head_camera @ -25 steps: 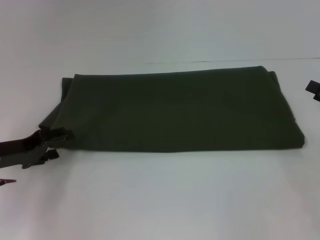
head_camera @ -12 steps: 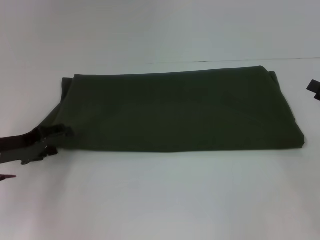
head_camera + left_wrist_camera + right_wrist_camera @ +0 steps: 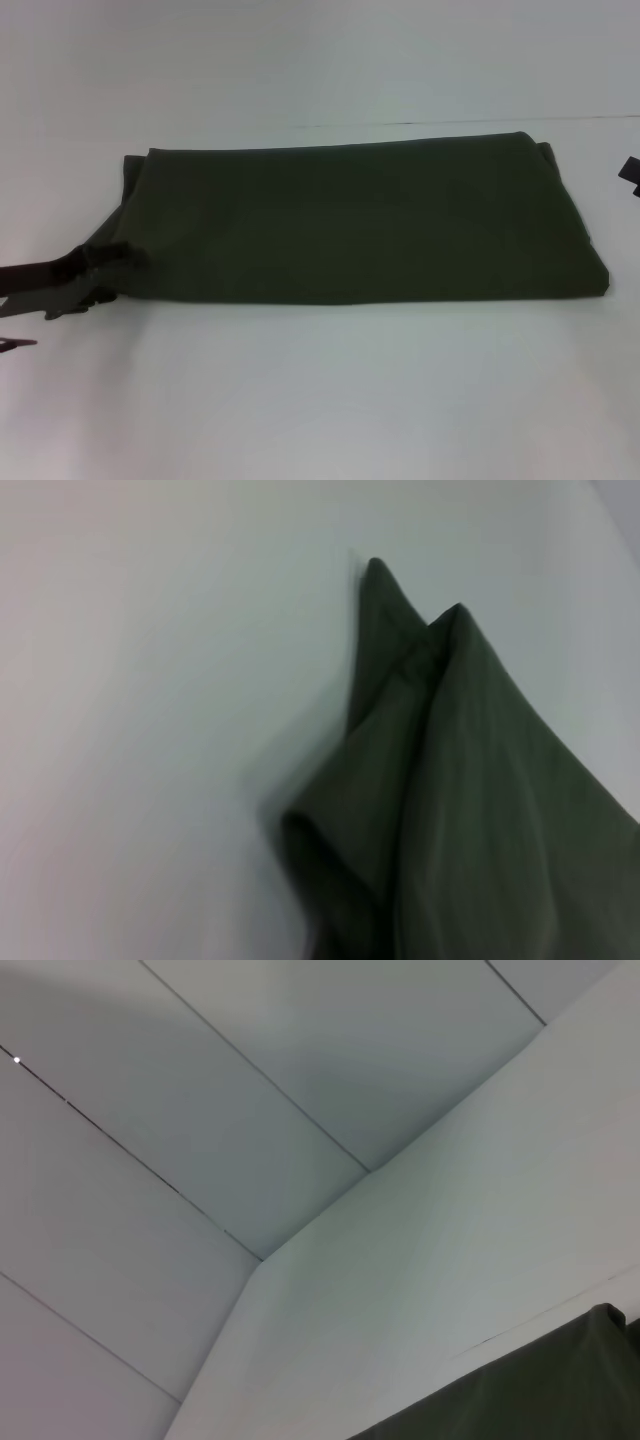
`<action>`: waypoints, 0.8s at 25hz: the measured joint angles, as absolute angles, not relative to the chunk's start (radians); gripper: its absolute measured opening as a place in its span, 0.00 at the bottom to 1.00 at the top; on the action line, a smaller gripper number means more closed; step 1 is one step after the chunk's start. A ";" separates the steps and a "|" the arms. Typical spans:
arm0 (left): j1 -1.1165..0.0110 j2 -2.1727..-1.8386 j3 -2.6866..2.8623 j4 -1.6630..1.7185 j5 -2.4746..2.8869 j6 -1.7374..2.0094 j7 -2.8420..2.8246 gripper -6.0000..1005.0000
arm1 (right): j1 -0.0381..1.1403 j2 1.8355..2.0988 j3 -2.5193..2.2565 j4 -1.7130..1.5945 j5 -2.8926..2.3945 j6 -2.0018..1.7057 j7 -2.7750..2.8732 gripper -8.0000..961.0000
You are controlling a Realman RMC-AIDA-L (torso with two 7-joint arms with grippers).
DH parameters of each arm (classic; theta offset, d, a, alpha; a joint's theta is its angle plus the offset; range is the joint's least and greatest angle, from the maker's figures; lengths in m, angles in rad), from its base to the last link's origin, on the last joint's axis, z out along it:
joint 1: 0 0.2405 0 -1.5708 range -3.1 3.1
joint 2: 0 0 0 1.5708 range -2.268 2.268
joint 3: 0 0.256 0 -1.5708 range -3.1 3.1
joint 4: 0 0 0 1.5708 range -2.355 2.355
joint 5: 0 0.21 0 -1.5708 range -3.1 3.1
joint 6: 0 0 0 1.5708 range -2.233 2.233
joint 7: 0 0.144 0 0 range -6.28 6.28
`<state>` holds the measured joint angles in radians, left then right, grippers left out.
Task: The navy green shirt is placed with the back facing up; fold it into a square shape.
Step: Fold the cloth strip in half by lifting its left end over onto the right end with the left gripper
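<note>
At the near-left corner of the navy green shirt (image 3: pixel 350 220), the left gripper (image 3: pixel 100 272) seems to have its jaws open, though the dark fingers blend into the dark fabric in the head view and this is hard to confirm. Its wrist camera shows only folded layers of that corner, two points of cloth standing up from the white table (image 3: pixel 320 400), with no fingers in sight. At the far right edge of the head view only a sliver of the right gripper (image 3: pixel 630 172) shows, well apart from the shirt, and I cannot tell how its jaws stand.

The shirt lies across the middle of the table as a long, flat band running left to right, plain side up, no lettering showing. Its near edge is a straight, clean fold, while the right end is slightly uneven, with an under-layer peeking out at the far right corner.

By my reading, the sleeves and long sides are already folded in, so the lengthwise stage looks done. What remains is to bring one end over the other, probably the left end carried across to the right, to shorten the band into a square, and then tidy the edges.
</note>
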<state>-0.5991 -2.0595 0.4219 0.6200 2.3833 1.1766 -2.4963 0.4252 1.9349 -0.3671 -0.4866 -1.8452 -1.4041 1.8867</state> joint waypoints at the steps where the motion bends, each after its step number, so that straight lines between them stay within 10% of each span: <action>1: -0.604 -2.058 0.422 0.620 2.382 1.180 -2.495 0.83 | 0.425 1.935 -0.366 -0.487 -1.845 -1.405 1.887 0.75; 20: -0.631 -2.049 0.422 0.634 2.374 1.206 -2.457 0.83 | 0.423 1.934 -0.363 -0.482 -1.845 -1.406 1.885 0.74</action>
<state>-0.6315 -2.0491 0.4218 0.6338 2.3742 1.2061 -2.4571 0.4233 1.9342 -0.3634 -0.4823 -1.8453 -1.4059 1.8848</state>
